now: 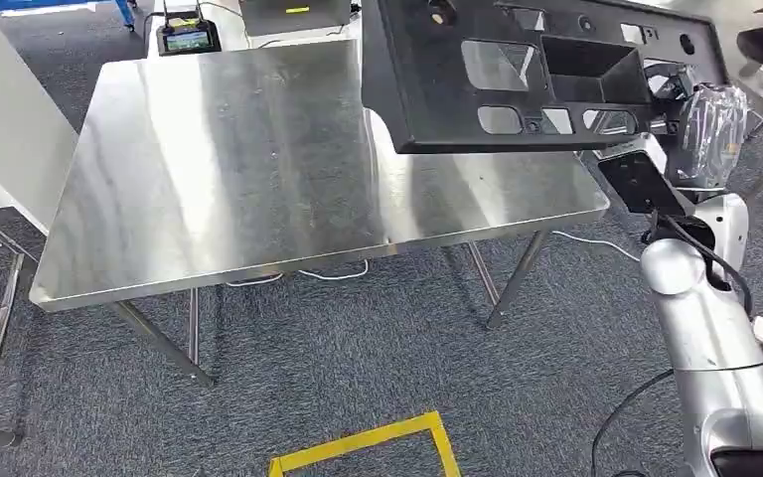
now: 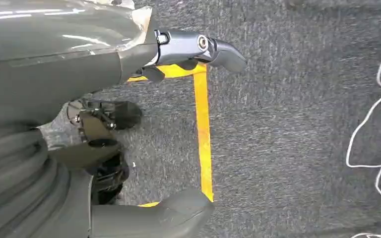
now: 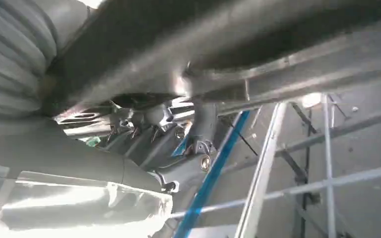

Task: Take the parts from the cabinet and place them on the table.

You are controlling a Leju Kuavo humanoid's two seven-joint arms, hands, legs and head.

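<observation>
The right hand (image 1: 707, 129), wrapped in clear crinkled plastic, is seen at about two o'clock in the head view, closed on the near right end of a black panel (image 1: 502, 79). In the right wrist view the dark fingers (image 3: 178, 144) are curled up under the panel's edge (image 3: 218, 44). The panel is a long, flat, rigid plastic moulding with rectangular cut-outs, round holes and a deep box-shaped pocket. It is held in the air above the far right corner of the table (image 1: 228, 169), its long axis running from ten o'clock to four o'clock. The table top is brushed steel, square-edged, on thin metal legs. The left hand (image 2: 144, 114) is held over grey carpet (image 2: 287, 124) crossed by yellow tape (image 2: 203, 129), its fingers spread around nothing.
</observation>
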